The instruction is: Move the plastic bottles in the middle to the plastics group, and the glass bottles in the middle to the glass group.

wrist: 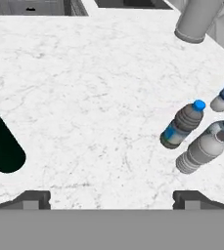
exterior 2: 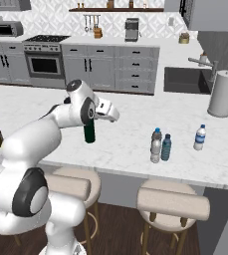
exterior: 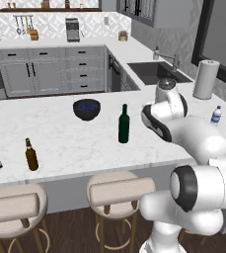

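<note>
On the tabletop, three plastic bottles stand clustered to the right, in the plastics group; green glass bottle upright mid-span, still unmoved. Another plastics group bottle sits further right near the paper towel roll; brown beer bottle far left. Fingers spread wide, empty, hovering above the marble. Plastics sorted, only the green bottle left to move.

Two base views behind the arm sharing the counter, hand view looking down close

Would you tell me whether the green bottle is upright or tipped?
Upright: the green bottle stands on its base on the counter, neck pointing straight up, apart from the bowl.
</note>
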Controlling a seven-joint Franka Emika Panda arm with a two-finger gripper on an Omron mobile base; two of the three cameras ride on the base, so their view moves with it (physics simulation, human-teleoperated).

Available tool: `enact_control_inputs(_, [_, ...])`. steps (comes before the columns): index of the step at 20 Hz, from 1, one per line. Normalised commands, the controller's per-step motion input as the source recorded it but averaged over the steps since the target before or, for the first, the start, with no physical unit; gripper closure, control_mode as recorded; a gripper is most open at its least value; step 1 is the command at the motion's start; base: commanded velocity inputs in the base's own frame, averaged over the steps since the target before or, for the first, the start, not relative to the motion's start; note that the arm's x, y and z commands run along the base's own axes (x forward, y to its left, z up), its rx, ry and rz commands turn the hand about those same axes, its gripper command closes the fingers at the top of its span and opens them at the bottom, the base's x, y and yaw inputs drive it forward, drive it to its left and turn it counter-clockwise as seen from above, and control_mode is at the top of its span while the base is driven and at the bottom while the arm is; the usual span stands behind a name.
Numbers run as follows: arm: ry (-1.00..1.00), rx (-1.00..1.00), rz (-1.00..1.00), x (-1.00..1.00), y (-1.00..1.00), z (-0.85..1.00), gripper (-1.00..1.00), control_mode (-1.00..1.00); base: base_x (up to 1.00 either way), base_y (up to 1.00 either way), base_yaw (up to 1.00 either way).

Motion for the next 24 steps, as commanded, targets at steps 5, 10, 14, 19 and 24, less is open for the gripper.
enact_control_inputs(5, [0.0, 0.01, 0.11, 0.46, 1.0, -0.14, -1.0, -1.0, 0.0, 0.0, 0.0])
enact_control_inputs(10, [0.03, 0.03, 0.19, 0.32, 0.93, 0.0, -1.0, -1.0, 0.0, 0.0, 0.0])
enact_control_inputs(14, [0.01, 0.0, 0.28, -0.02, 0.12, 0.04, -1.0, -1.0, 0.0, 0.0, 0.0])
enact_control_inputs(19, [0.0, 0.0, 0.2, 0.03, 0.01, -0.03, -1.0, -1.0, 0.0, 0.0, 0.0])
enact_control_inputs(24, [0.0, 0.0, 0.09, 0.34, 0.06, -0.19, -1.0, -1.0, 0.0, 0.0, 0.0])
